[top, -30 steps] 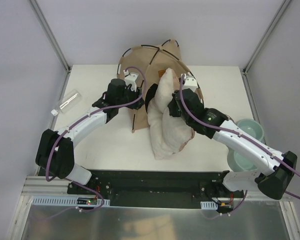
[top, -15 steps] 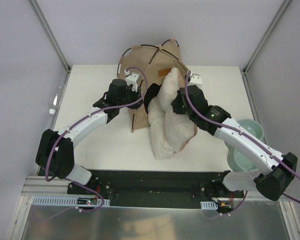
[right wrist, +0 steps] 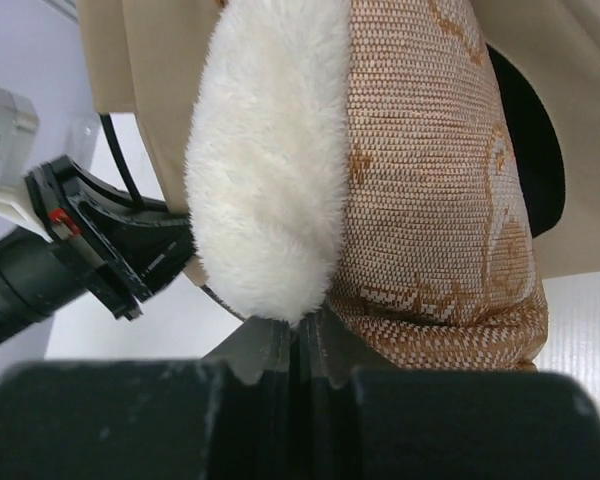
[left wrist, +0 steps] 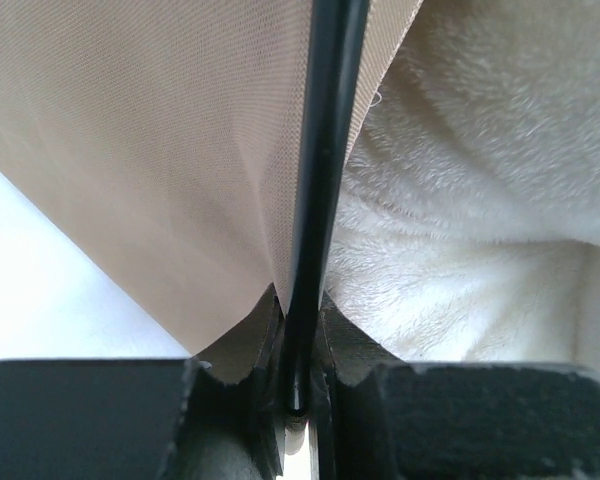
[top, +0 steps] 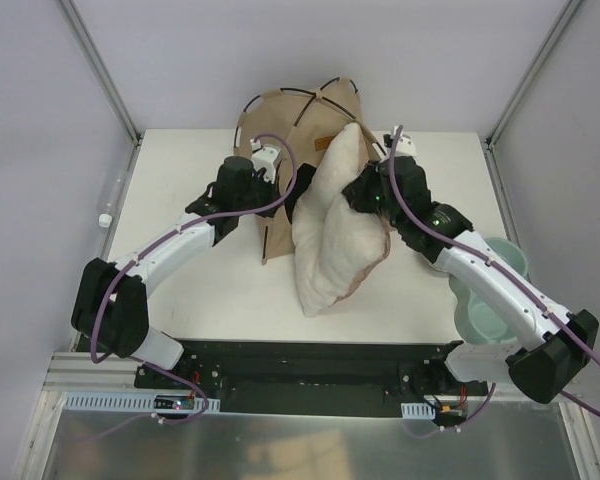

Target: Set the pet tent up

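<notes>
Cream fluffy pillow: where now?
Top view, centre: cream fluffy pillow stands in front of the tan fabric pet tent, gripped by the right end effector.

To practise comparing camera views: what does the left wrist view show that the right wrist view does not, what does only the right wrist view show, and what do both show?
Only the left wrist view: a thin black pole of the pet tent, clamped between the left fingers.
Only the right wrist view: the woven brown patterned side of the pillow, the pillow's edge pinched by the right fingers, and the left arm beyond.
Both: tan tent fabric and the pillow's cream fluffy face.
</notes>
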Robot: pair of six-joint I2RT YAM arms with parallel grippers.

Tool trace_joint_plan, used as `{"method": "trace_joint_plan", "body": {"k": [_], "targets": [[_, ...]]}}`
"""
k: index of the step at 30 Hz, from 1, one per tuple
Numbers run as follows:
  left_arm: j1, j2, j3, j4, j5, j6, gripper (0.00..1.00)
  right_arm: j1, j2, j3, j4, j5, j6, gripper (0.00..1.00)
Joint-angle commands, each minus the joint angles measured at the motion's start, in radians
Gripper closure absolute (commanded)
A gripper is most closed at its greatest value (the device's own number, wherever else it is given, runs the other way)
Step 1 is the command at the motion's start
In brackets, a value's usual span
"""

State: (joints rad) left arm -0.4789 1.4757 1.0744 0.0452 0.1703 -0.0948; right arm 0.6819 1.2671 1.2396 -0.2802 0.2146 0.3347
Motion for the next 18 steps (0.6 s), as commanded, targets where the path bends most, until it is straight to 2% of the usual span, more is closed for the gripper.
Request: {"method": "trace_joint_plan", "body": {"k": [1, 9, 14, 18], "targets": [[-0.009, 0.001, 0.053, 0.004, 0.008, -0.013, 1.0, -0.016, -0.015, 0.086, 0.084, -0.047, 0.104, 1.0], [-0.009, 0.015, 0.068, -0.001, 0.02, -0.006, 1.0, -0.018, 0.182, -0.012, 0.095, -0.069, -0.051, 1.0], [-0.009, 0.014, 0.073, -0.001, 0.026, -0.013, 1.0, -0.016, 0.336, 0.009, 0.081, -0.069, -0.086, 1.0], [-0.009, 0.012, 0.076, 0.007, 0.037, -0.025, 1.0, -0.016, 0.426, 0.053, 0.052, -0.008, -0.091, 1.0]]}}
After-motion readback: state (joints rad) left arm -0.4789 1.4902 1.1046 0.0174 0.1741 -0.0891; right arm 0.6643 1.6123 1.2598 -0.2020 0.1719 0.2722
